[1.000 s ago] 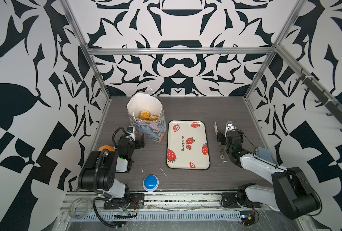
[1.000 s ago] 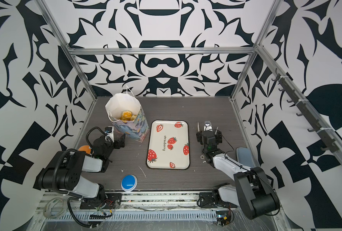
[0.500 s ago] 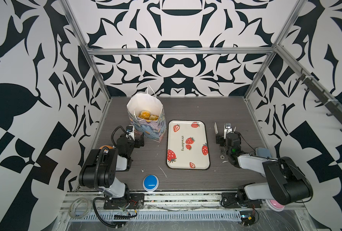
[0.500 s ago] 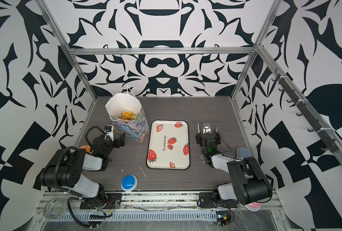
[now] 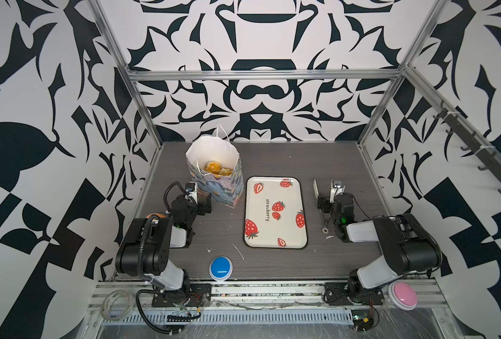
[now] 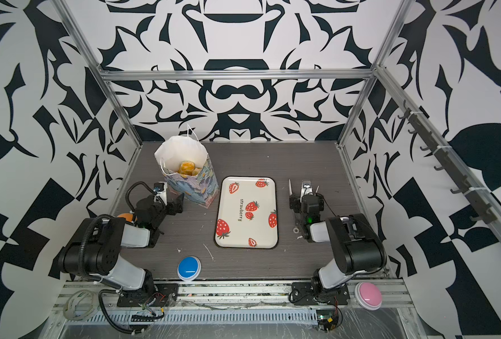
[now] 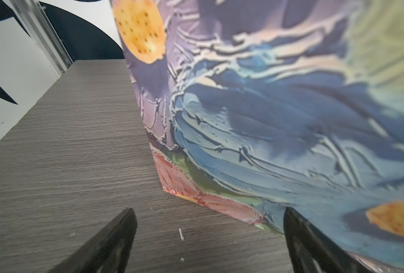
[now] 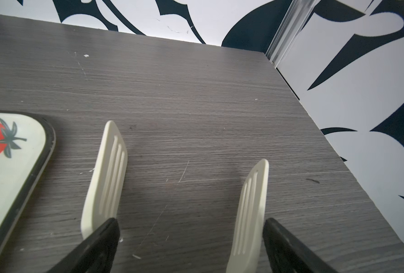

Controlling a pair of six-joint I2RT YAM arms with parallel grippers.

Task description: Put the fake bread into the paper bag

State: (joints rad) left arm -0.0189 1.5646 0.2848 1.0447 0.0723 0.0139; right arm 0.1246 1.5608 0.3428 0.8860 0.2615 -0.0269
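Loading is judged to be at its end. The left jaws are spread wide and empty, low over the counter point(image 5: 272, 158). The paper bag point(image 5: 220, 189) stands upright just ahead of them, its lower corner lying between the two tips in the left wrist view; whether one tip touches the printed face cannot be told. The fake bread point(image 5: 215, 169) is seen inside the bag, well above the jaws. Only a few golden pieces can be made out, so a full count cannot be given. Right of the bag, the strawberry tray point(image 5: 275, 192) is bare. The right jaws are likewise spread, with a pair of cream-tipped tongs at the fingers, over bare counter, the tray's corner just outside one finger point(image 8: 106, 179). No piece is seen left to be grasped, so a clean retreat is called for, with the bag not nudged.
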